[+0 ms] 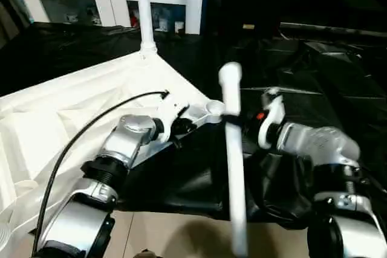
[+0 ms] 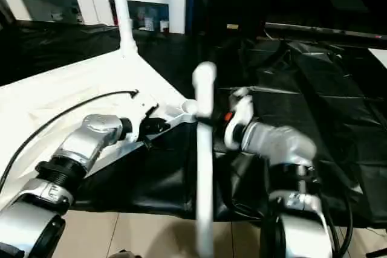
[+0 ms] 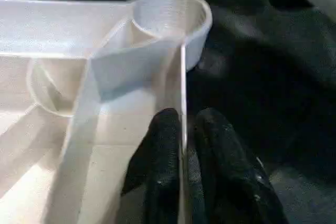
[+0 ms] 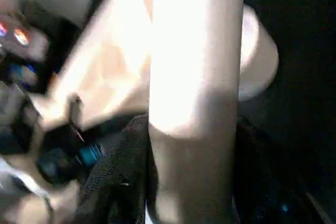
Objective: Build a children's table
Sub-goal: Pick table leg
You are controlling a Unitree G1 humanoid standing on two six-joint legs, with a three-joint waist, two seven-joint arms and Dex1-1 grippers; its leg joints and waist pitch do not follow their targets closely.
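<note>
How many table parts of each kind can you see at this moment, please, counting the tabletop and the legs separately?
Tabletop: 1
Legs: 2, namely the leg standing in the far corner socket and the leg held by the right end effector
Total: 3

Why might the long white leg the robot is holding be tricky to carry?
The leg looks like a smooth round tube, so it could slip or twist between the right gripper's fingers. It's long, with much of it hanging below the grip, so it may swing. It looks straight and stiff, probably light hollow plastic.
</note>
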